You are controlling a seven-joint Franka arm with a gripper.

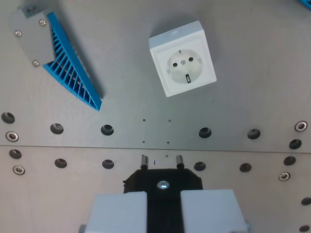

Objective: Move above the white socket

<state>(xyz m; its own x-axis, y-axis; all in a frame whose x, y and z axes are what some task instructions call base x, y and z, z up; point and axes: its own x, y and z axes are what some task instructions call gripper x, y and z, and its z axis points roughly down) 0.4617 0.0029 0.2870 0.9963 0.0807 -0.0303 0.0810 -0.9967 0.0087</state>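
Observation:
The white socket (pixel 182 58) lies flat on the grey metal table in the upper middle of the wrist view, turned slightly, its round recess with two holes facing up. My gripper (pixel 164 201) fills the bottom edge. Its two pale fingers (pixel 119 211) are shut on a black plug (pixel 163 180), whose two metal pins (pixel 144 161) point toward the socket. The socket sits well above the pins in the view and a little to the wrist view's right, apart from them.
A blue ribbed wedge (pixel 73 73) with a grey screwed plate (pixel 33 36) lies at the upper left. Rows of bolt holes (pixel 107 129) cross the table on both sides of a seam (pixel 73 146) between two plates.

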